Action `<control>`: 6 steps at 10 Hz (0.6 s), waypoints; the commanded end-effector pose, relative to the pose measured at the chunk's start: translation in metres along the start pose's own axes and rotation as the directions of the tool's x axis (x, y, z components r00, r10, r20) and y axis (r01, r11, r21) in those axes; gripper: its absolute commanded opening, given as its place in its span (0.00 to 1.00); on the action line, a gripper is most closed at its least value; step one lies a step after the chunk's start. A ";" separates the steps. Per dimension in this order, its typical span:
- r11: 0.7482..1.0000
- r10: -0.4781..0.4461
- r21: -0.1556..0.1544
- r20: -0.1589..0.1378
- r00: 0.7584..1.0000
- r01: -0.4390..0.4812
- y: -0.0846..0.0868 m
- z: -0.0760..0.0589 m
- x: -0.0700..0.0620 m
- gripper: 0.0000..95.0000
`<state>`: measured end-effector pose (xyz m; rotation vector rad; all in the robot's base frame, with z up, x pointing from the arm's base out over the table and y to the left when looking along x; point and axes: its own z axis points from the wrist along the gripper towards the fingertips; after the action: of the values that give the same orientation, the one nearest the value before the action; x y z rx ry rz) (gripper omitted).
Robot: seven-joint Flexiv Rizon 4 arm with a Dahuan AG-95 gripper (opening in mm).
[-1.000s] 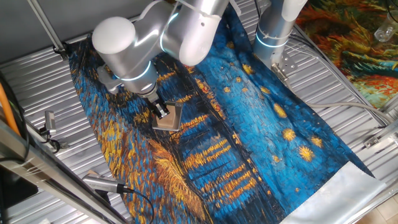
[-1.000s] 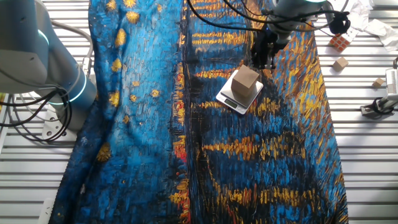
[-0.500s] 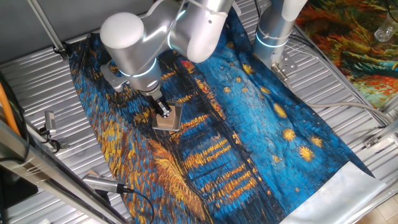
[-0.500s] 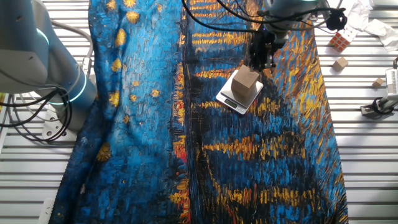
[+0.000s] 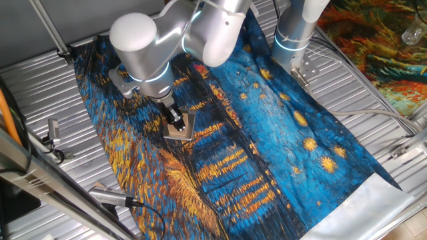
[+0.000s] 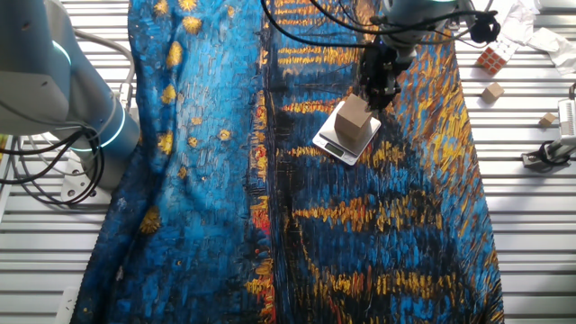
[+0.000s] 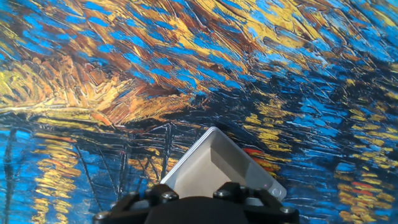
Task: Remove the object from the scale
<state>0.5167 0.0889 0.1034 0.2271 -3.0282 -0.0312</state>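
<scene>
The tan block sits on the grey scale, which lies flat on the blue-and-yellow cloth. In the other fixed view the block covers the scale's half toward 1 o'clock, leaving a strip with a small dark display bare toward 7 o'clock. The gripper hangs just at 1 o'clock of the block, its dark fingers pointing down beside the block's upper edge. Whether they touch the block cannot be told, and how far the jaws stand apart is also unclear from any view.

In the one fixed view the gripper reaches down from the arm's large grey wrist onto the block, hiding much of it. The scale shows only as a thin grey edge beside and in front of the block.

The hand view looks along the dark body of the hand at the bottom edge. The scale juts out from under it toward 12 o'clock as a pale grey corner with a raised rim, cloth all around. The fingertips do not show here.

A second arm's base stands at 9 o'clock of the cloth in the other fixed view. On the ribbed table, toward 2 o'clock, lie a colour cube and two small wooden blocks, well apart from the scale.
</scene>
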 end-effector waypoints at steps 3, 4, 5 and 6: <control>0.999 -0.032 0.011 -0.006 0.999 0.032 0.001 0.008 0.003 0.80; 0.999 -0.038 0.012 -0.007 0.999 0.038 0.001 0.012 0.003 0.80; 0.999 -0.040 0.014 -0.008 0.999 0.041 0.000 0.016 0.002 0.80; 0.999 -0.043 0.017 -0.008 0.999 0.044 -0.001 0.020 0.001 0.80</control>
<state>0.5140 0.0863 0.0818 0.2972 -3.0150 -0.0041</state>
